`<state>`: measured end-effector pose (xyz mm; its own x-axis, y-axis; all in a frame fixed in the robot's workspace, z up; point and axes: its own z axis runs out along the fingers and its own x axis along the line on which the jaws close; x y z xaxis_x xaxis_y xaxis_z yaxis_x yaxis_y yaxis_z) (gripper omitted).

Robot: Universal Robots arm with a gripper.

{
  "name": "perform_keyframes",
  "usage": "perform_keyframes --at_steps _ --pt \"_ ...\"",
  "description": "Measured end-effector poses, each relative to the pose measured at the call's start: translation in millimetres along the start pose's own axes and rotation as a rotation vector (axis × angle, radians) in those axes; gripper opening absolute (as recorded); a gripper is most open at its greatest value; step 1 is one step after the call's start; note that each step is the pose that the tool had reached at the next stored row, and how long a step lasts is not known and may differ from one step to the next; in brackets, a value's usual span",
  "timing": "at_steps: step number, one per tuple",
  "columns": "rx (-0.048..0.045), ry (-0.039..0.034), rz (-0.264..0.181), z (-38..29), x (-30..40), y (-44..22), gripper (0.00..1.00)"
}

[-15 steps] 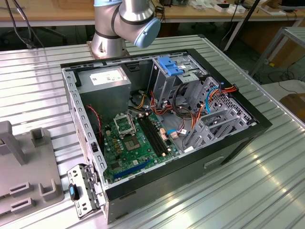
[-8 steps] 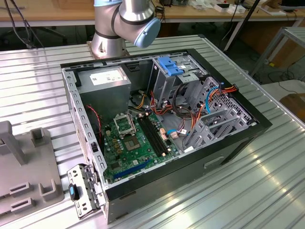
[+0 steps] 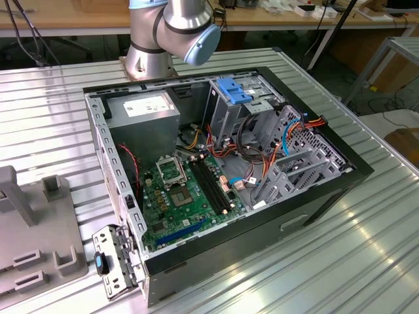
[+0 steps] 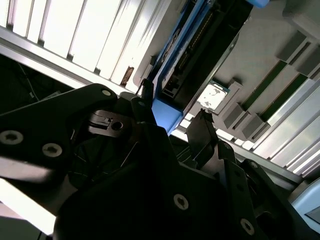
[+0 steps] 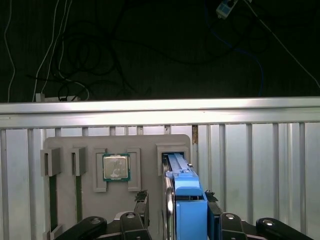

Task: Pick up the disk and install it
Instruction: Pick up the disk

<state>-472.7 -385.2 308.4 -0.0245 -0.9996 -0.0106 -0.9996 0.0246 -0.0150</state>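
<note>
While the arm [image 3: 173, 29] is mounted at the upper centre of the exterior view, 1 open computer case [image 3: 262, 229] is laid on the ribbed metal table [image 3: 327, 275] at mid-frame. Held inside it are 1 green motherboard [image 3: 180, 196] and 1 silver drive cage [image 3: 226, 118], which is topped by 1 blue latch [image 3: 232, 89]. 1 grey fixture tray [image 3: 33, 248] is placed at the exterior view's lower left.

In the first wrist view, the disk [image 5: 187, 210] is seen standing on edge in 1 slot of the tray, near the recess in which 1 processor chip [image 5: 116, 167] is seated. The gripper [image 5: 176, 198] is positioned astride the disk in both wrist views, with its 2 fingers [image 5: 142, 202] spread, 1 at each side. In the second wrist view, a lit gap is seen between 1 finger and the blue carrier end.
</note>
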Motion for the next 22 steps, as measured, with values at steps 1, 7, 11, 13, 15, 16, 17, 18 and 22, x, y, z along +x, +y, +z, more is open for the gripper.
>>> perform_keyframes --at_steps 1,7,11,13,15,16,17,18,22 --pt "0.0000 0.0000 0.000 0.0 0.0 0.0 0.54" --pt "-0.0002 0.0005 0.000 4.1 -0.5 0.1 0.54" --pt "0.0000 0.0010 0.001 4.2 -4.9 0.2 0.54" --pt "0.0000 0.0011 0.005 5.0 -6.4 1.0 0.54" --pt "-0.0001 0.0011 0.008 5.4 -6.5 1.9 0.54" --pt "-0.0001 0.0012 0.009 5.9 -6.5 2.2 0.54" --pt "-0.0003 0.0012 0.009 6.4 -7.1 2.3 0.54" --pt "-0.0006 0.0012 0.009 7.0 -7.5 2.3 0.54" --pt "-0.0007 0.0012 0.009 7.6 -7.5 2.3 0.54"
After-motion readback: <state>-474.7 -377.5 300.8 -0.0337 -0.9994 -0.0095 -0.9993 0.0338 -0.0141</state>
